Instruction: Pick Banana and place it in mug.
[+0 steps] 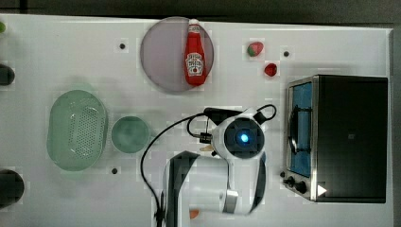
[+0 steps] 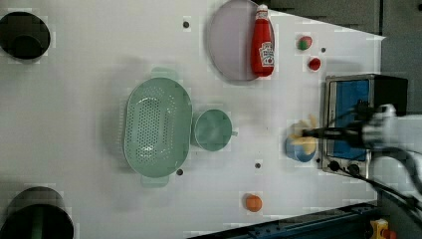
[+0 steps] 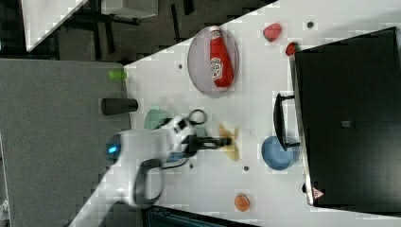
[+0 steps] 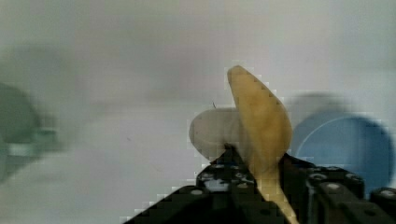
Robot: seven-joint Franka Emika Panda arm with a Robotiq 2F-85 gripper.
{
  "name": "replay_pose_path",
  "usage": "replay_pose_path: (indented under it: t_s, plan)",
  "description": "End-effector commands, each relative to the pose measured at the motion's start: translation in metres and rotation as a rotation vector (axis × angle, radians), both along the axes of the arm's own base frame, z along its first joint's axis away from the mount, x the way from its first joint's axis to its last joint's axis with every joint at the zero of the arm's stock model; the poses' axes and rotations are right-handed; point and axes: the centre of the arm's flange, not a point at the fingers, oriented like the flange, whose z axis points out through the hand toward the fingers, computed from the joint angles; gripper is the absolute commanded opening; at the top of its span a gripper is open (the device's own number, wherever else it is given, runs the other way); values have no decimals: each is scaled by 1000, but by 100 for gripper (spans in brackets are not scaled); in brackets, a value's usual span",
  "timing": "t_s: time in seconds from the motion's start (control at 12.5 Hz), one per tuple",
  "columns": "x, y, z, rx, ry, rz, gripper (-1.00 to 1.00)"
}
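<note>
Pale yellow, curved and smooth, the plastic toy banana (image 4: 259, 123) sits clenched in the black pincer (image 4: 254, 175), lifted off the white desk (image 1: 56, 56). The wrist view shows this grasp close up; the top view hides most of the fruit under the white arm. The right view places the banana between the round dull-green mug (image 3: 156, 118) and the round blue cup (image 3: 278, 152). Bare desk lies open between banana and mug; a perforated pale-green colander (image 1: 75, 130) stands just beyond the mug.
</note>
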Motion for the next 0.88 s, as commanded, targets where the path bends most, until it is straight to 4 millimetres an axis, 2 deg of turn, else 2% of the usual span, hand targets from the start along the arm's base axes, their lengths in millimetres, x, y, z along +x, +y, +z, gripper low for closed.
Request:
replay_pose_path:
  t_s: [0.08, 0.24, 0.32, 0.56, 0.88]
  plan:
    - [3, 5, 88, -8, -95, 44, -46]
    - [-11, 11, 123, -1, -58, 53, -46]
    - [-17, 25, 131, -2, -21, 71, -46]
    - [-23, 93, 135, -46, 13, 54, -46]
    - [-37, 194, 116, -76, 28, -92, -46]
